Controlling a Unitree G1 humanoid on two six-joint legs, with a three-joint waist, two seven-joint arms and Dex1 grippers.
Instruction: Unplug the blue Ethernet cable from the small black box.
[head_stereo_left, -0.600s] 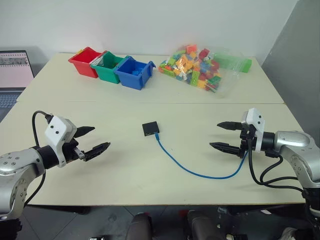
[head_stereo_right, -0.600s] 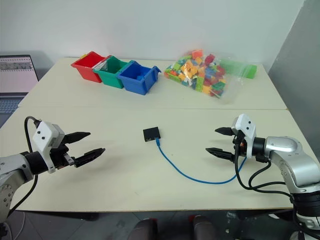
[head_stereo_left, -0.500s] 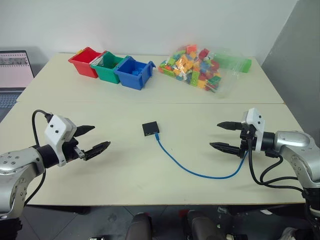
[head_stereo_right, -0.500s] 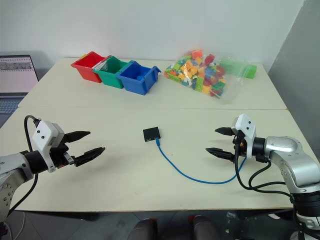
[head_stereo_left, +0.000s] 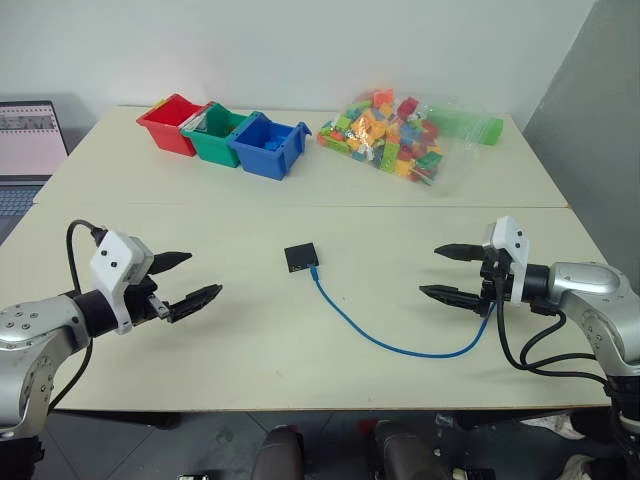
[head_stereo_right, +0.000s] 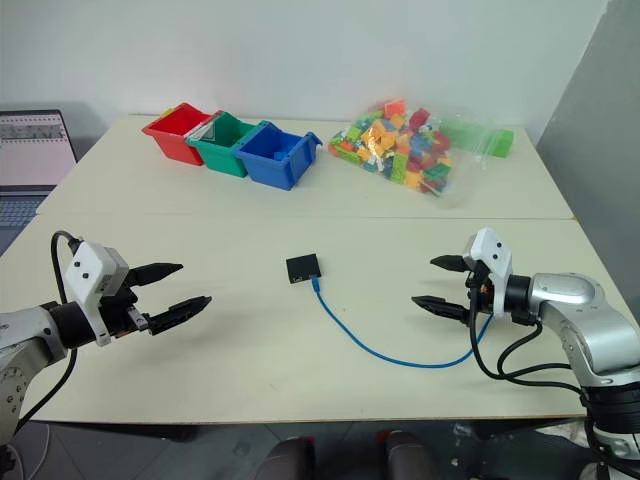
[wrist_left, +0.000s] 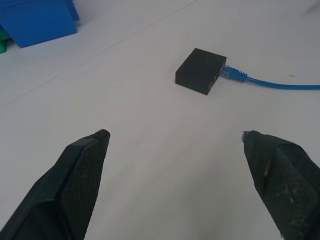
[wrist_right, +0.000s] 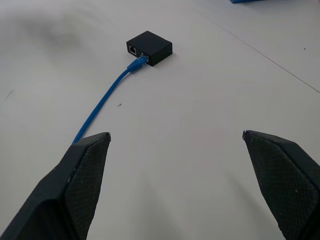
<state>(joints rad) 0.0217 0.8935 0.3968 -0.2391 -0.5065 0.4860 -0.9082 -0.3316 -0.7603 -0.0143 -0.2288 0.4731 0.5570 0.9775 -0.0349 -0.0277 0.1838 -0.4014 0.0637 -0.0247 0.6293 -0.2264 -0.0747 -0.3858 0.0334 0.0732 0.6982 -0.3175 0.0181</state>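
Left eye view: small black box (head_stereo_left: 301, 257) sits mid-table, blue Ethernet cable (head_stereo_left: 400, 348) plugged in, trailing toward right gripper (head_stereo_left: 447, 271). Both jaws spread, empty; left gripper (head_stereo_left: 186, 281) about as far off.

head pair: high, downward | wrists: low, inward | shared: small black box (wrist_left: 201, 71)

No readable writing anywhere, laptop screen (head_stereo_left: 27, 125) at the table's far left edge carries rows of marks, too small to make out
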